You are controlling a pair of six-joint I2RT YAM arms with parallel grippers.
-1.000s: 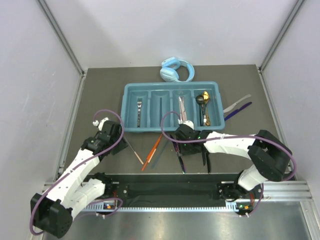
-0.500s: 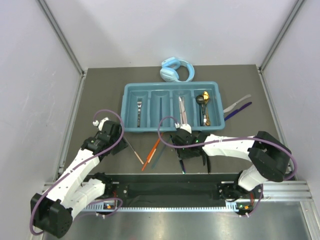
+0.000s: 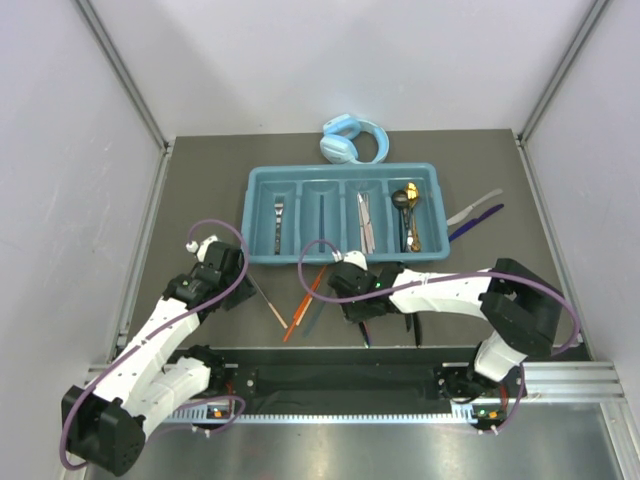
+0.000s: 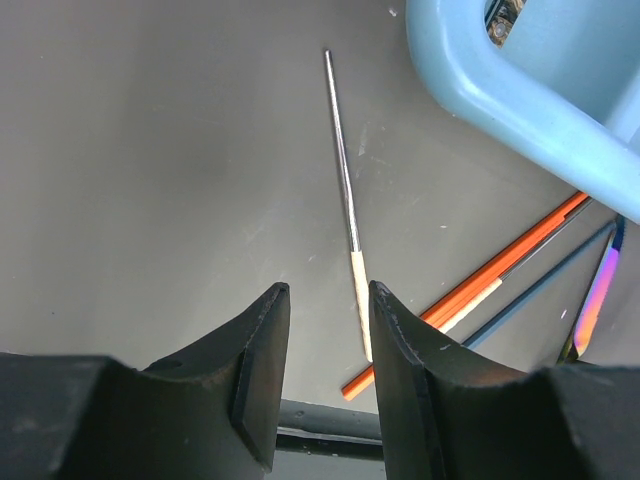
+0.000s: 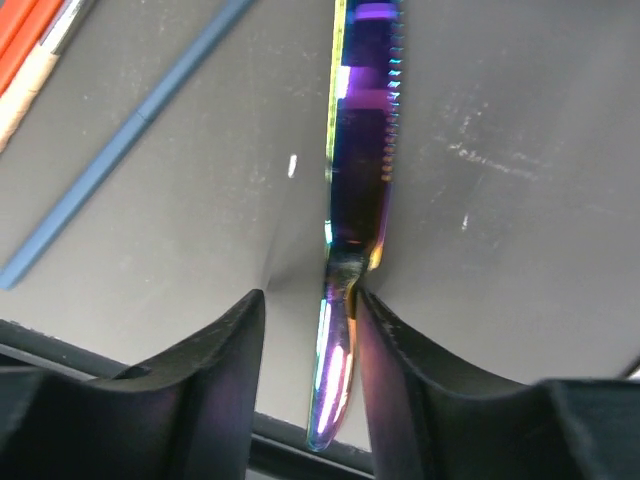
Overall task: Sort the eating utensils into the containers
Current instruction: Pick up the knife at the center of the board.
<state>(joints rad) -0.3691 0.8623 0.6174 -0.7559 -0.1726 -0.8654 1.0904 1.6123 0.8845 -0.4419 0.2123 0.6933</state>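
Seen from above, two white robot arms reach out over a dark grey table (image 3: pixel 200 180). The left arm bends up the left side, and its wrist hangs low over bare table near the tray's near left corner. The left gripper (image 4: pixel 328 295) has its jaws partly apart with nothing between them. Just beyond its tips lies a thin metal chopstick with a beige handle (image 4: pixel 345 190).

The right arm folds sharply and stretches left across the front of the table, its wrist just in front of the tray. The right gripper (image 5: pixel 308 300) is lowered over a shiny purple knife (image 5: pixel 362 150) lying flat on the table. The jaws are apart and straddle the neck of the knife. One finger is right against it, and a gap shows on the other side.

A teal tray (image 3: pixel 250 215) with four long compartments sits mid-table. The leftmost compartment holds a silver fork (image 3: pixel 278 218). The second holds a thin dark blue chopstick. The third holds silver pieces (image 3: pixel 366 222), too small to name. The rightmost holds a gold spoon (image 3: pixel 412 225) beside a darker one.

Orange chopsticks (image 4: pixel 500 270) and a blue-grey chopstick (image 4: pixel 540 290) lie on the table in front of the tray. A silver utensil (image 3: pixel 475 207) and a second purple knife (image 3: pixel 477 222) lie to its right. Light blue headphones (image 3: pixel 350 140) rest behind it.
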